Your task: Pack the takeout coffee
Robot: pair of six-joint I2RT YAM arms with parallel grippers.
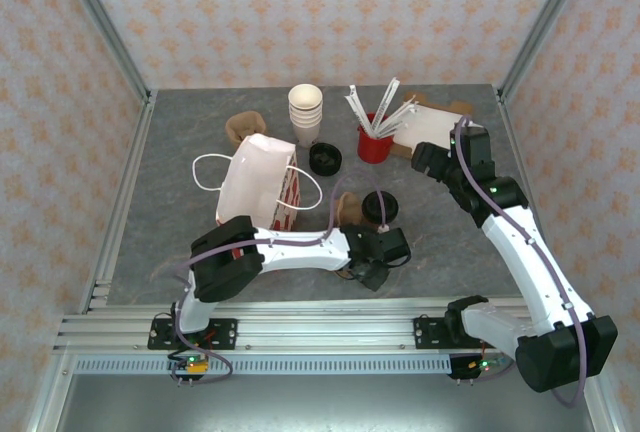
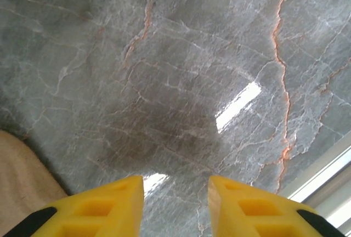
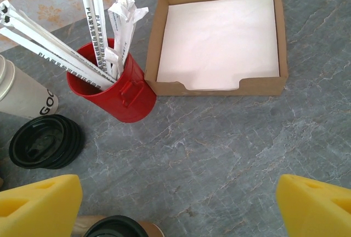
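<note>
Grey marbled table carried the takeout coffee near its middle, black lid on top, a little to the right of the red-and-white bag. The left gripper hung over bare table on the cup's near side, yellow fingers apart and empty. The right gripper gaped wide just beyond the cup, facing the red straw holder, the loose black lids and the cardboard napkin tray.

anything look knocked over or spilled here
Nothing spilled. The coffee cup stands upright with its lid on, and the cup stack and red straw holder are upright too. The bag may be lying on its side, but that is hard to tell from above.
</note>
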